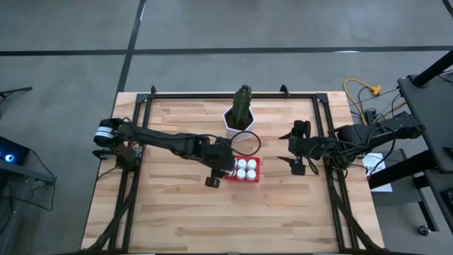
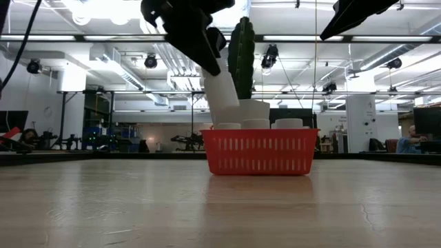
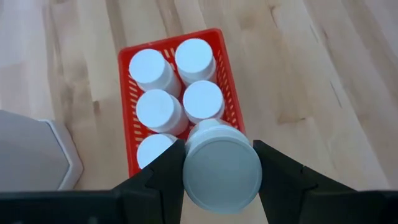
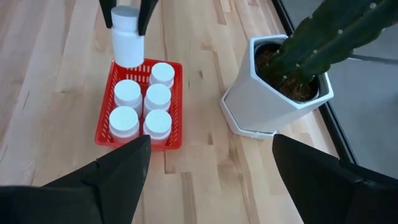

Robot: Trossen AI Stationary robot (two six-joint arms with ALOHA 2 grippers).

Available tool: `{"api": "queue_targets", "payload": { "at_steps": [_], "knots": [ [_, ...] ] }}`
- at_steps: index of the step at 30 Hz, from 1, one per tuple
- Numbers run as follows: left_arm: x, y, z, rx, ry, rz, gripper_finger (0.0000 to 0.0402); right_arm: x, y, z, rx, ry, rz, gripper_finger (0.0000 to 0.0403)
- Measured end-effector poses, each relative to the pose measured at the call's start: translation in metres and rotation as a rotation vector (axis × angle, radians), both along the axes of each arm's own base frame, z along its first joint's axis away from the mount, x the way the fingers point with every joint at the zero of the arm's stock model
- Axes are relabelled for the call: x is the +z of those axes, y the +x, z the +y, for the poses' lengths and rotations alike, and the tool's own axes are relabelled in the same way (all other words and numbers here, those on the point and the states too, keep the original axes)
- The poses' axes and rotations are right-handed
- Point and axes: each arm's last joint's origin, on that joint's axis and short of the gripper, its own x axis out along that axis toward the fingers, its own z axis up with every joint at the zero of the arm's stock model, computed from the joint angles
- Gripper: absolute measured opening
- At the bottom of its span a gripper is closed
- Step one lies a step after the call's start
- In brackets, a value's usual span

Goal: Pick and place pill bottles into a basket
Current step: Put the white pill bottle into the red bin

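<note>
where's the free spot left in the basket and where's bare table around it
The basket has one free slot, the corner under the bottle held by the left gripper; five bottles fill the rest. Bare wood lies on the basket's far side from the cactus pot. The gap between basket and pot is tight.

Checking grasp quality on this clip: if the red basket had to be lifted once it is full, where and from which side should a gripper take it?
Probably by the low rim of the red basket, coming straight down from above, one finger outside the wall. The bottles fill the inside tightly, so a bare short end, away from the cactus pot, looks easiest. The left gripper holds the last bottle above it.
</note>
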Motion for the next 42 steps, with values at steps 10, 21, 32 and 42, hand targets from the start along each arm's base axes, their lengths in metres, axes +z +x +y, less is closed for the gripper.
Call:
{"api": "queue_targets", "payload": {
  "at_steps": [10,21,32,42],
  "knots": [
    [-0.005,0.010,0.004,-0.015,-0.006,0.016,0.0144,0.000,0.000,0.000,-0.004,0.004,0.001,0.0325],
    [-0.021,0.016,0.005,-0.026,-0.022,0.063,0.0144,0.000,0.000,0.000,-0.005,0.005,0.000,0.0325],
    [-0.030,0.019,0.009,-0.018,-0.018,0.090,0.0144,0.000,0.000,0.000,-0.005,0.005,0.001,0.0325],
    [-0.031,0.019,0.012,-0.024,-0.010,0.082,0.0144,0.000,0.000,0.000,-0.005,0.005,0.001,0.0325]
  ]
}}
